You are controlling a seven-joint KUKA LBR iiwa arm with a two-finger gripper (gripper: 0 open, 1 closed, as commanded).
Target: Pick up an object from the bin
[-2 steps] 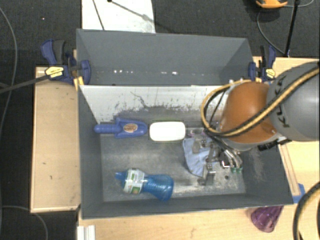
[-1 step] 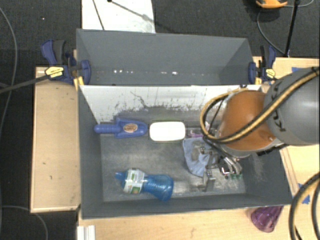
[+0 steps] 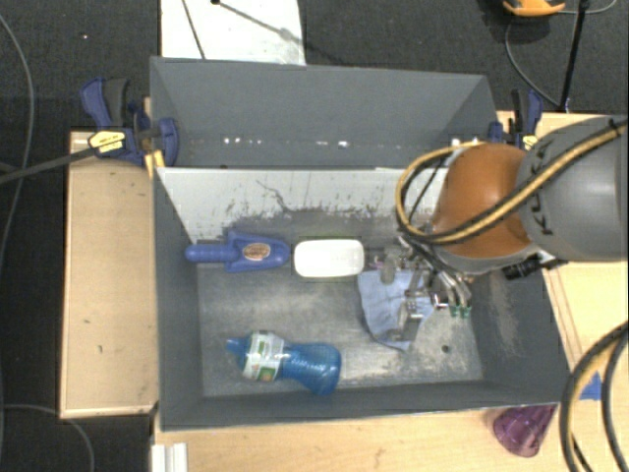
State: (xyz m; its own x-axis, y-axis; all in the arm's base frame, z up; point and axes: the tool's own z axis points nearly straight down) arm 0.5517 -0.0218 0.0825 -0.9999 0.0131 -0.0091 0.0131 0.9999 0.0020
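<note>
The grey metal bin (image 3: 314,106) holds four loose things, spread well apart on its floor. The arm (image 3: 590,205) comes in from the right, with its round orange cover (image 3: 482,200) hanging over the right part of the bin. Below the cover the gripper (image 3: 411,313) is down low at the floor, right of the middle. It sits against the right edge of a crumpled pale blue cloth (image 3: 375,303). The cloth lies bunched in a small heap, and its right side runs under the metal parts of the gripper, so the two overlap in the view. Whether the gripper is released, clenched or grasping the cloth cannot be told from here, since its own body and the folds of the cloth hide the tips.

Just to the far left of the cloth lies a white oblong thing with rounded ends (image 3: 329,259), close to the far wall and near the cloth without clearly touching it. Further left along the same wall lies a dark blue clamp-like tool with a brown round spot on it (image 3: 236,254), its tip near the white thing. At the near left, flat on its side, lies a blue bottle with a white and green label (image 3: 285,360), well apart from the gripper.
</note>
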